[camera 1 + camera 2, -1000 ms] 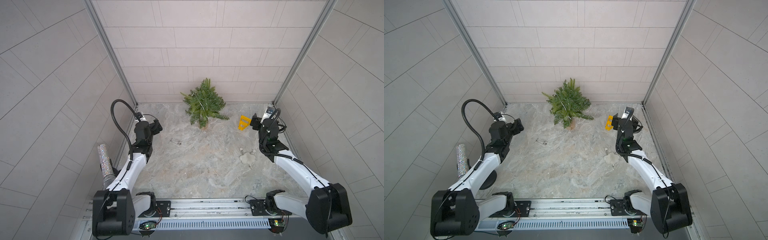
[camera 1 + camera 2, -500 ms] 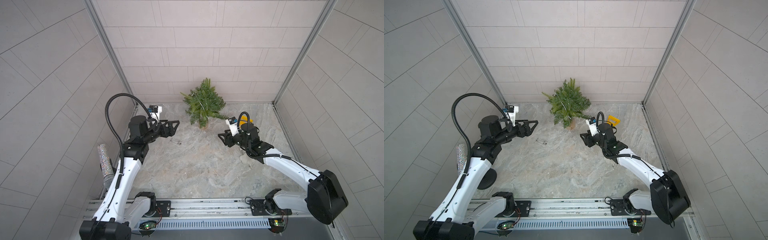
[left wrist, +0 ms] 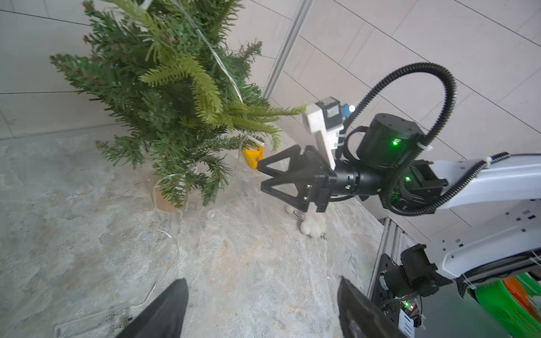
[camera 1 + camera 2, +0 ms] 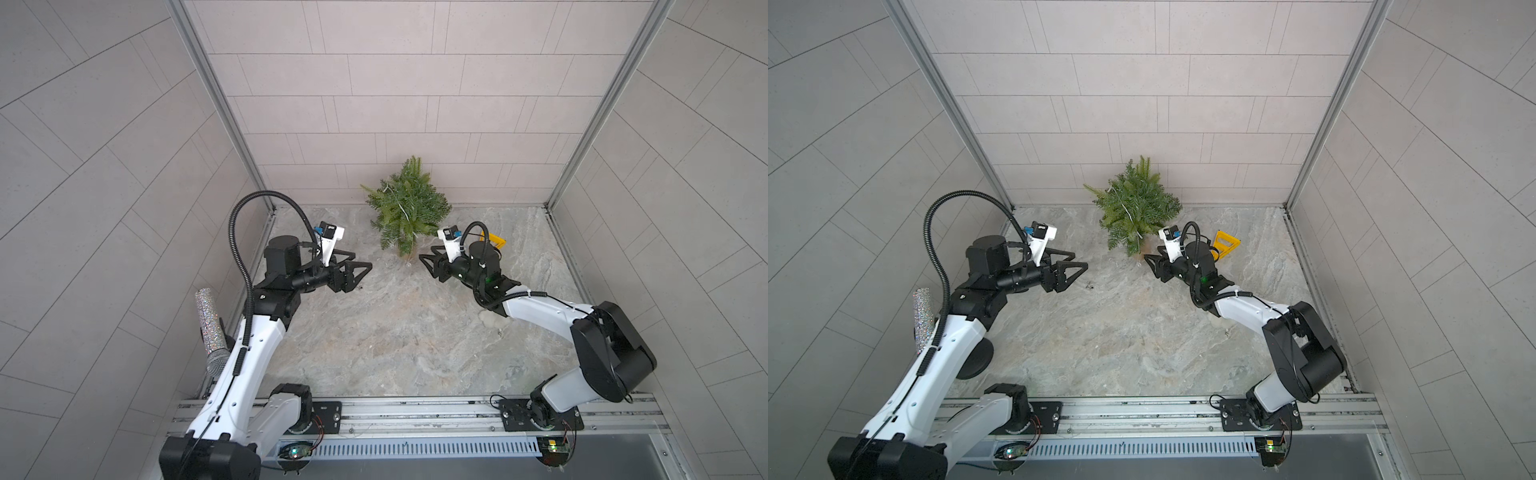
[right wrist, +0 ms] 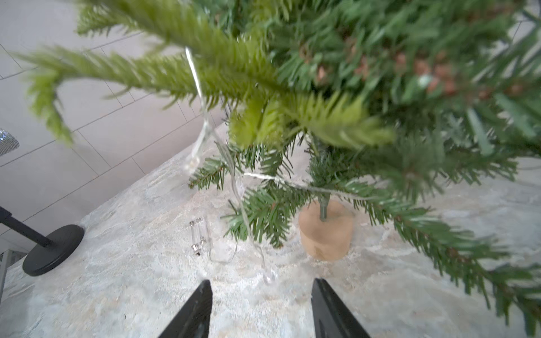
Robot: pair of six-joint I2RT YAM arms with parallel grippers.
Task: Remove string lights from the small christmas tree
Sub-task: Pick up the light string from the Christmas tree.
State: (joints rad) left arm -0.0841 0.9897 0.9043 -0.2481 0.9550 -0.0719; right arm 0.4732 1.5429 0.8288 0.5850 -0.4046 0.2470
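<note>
The small christmas tree (image 4: 405,208) (image 4: 1133,208) stands at the back wall on a short tan base (image 5: 325,231). The string lights (image 3: 222,67) (image 5: 199,87) run as a thin clear wire down through its branches. One clear bulb (image 5: 269,276) lies on the floor just ahead of my right gripper (image 5: 262,281) (image 4: 426,252). That gripper is open and holds nothing, low beside the tree's base. My left gripper (image 4: 362,259) (image 3: 262,279) is open and holds nothing, left of the tree and pointing toward it.
A yellow triangular frame (image 4: 494,241) sits right of the tree, behind the right wrist. A white fluffy toy (image 3: 313,225) lies under the right arm. A small clear tube (image 5: 199,237) lies on the floor left of the base. A glittery microphone (image 4: 210,328) on a black stand (image 5: 52,251) is at the left wall.
Both arms have swung in from the side walls toward the tree. The right gripper's jaws have narrowed but remain apart, and it has moved closer to the tree's base.
</note>
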